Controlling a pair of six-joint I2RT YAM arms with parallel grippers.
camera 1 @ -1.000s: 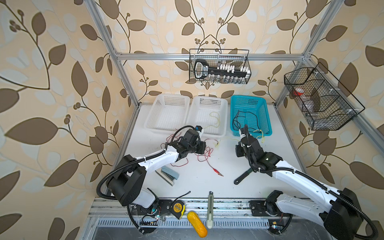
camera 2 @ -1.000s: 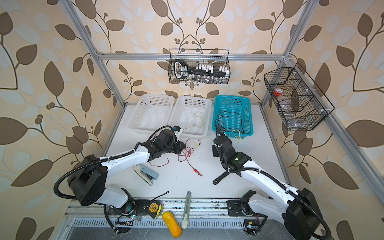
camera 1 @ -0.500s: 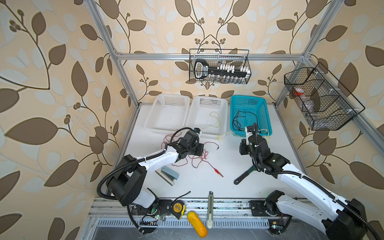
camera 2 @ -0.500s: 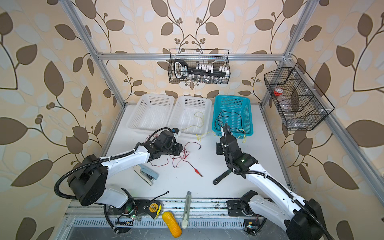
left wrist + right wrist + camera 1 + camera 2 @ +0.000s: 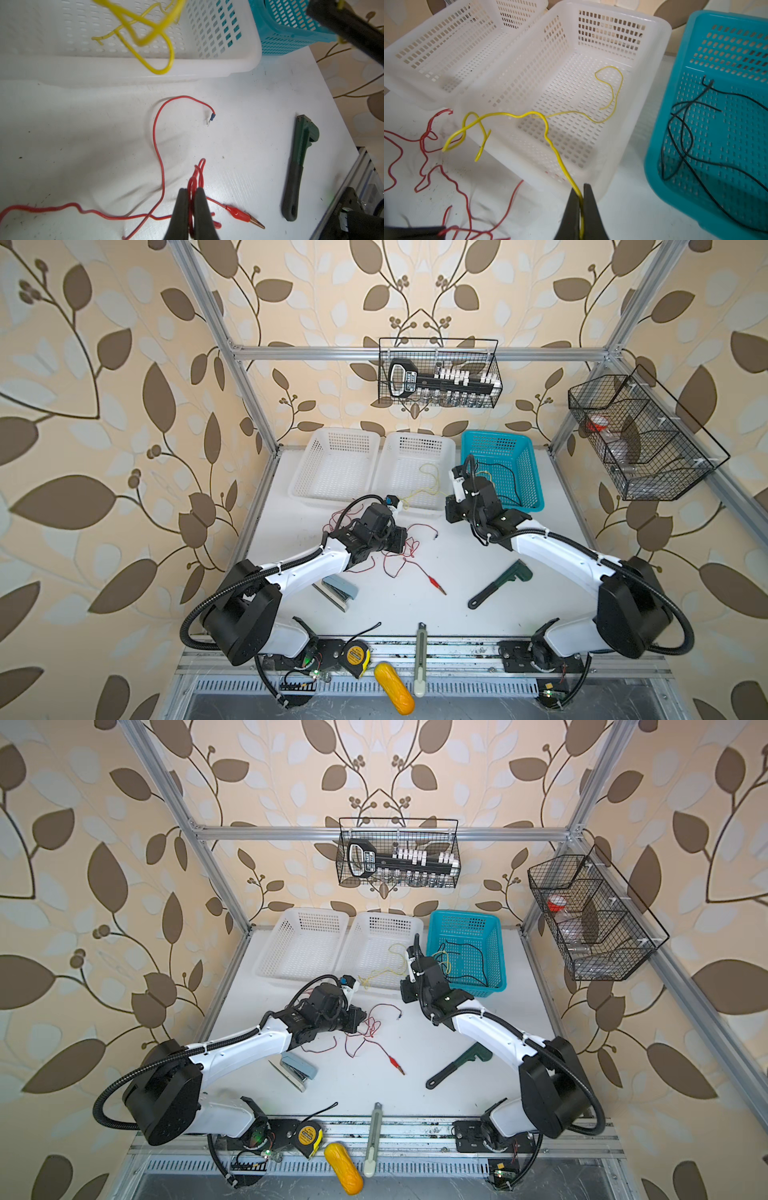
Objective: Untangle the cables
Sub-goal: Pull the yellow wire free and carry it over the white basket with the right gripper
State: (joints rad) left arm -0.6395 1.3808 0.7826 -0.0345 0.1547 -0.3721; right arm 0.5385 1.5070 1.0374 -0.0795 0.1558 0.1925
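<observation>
On the surface, everything turns on the near rim of the middle white basket. The right pincer, just outside that rim, is pressed together on the yellow cable. From the grip the cable rises and runs along the rim toward the left arm, ending in a loose knot hanging beyond the rim above the red cable. Whether yellow and red touch there cannot be told. More yellow cable lies inside the basket. The left pincer, in front of the basket, pinches a doubled loop of red, whose alligator clip lies just beside it. The black cables lie apart in the teal basket alongside. The right arm is likely to carry the yellow cable left, over the middle white basket, to lay it in there.
</observation>
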